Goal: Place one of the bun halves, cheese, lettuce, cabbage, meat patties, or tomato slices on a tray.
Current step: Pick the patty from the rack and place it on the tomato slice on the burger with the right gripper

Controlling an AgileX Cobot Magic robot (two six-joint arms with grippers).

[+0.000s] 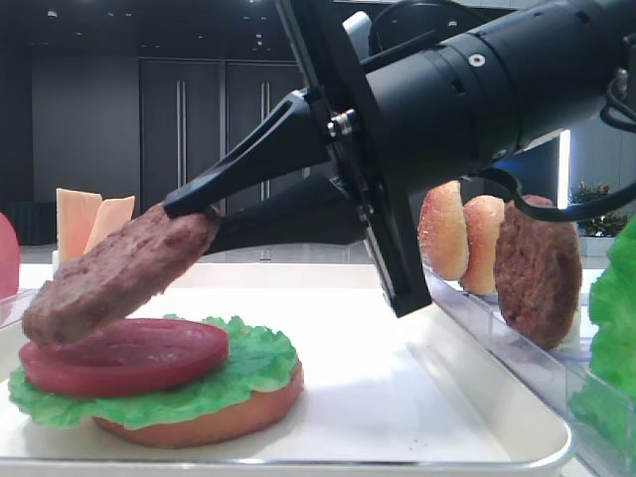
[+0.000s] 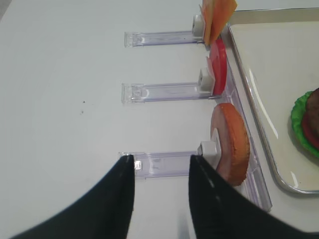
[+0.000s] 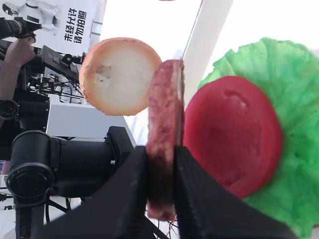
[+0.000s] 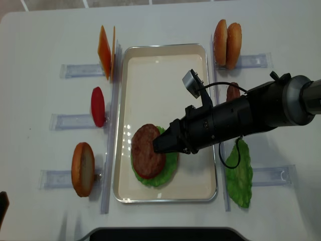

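Tray (image 4: pixel 165 70) far half bare (racks (image 4: pixel 111 125) flank).

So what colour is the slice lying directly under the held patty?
Red: the tomato slice, clearest in the exterior high view.

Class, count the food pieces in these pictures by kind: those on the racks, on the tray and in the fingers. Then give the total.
Bun halves: 4
Meat patties: 2
Tomato slices: 2
Lettuce leaves: 2
Cheese slices: 2
Total: 12
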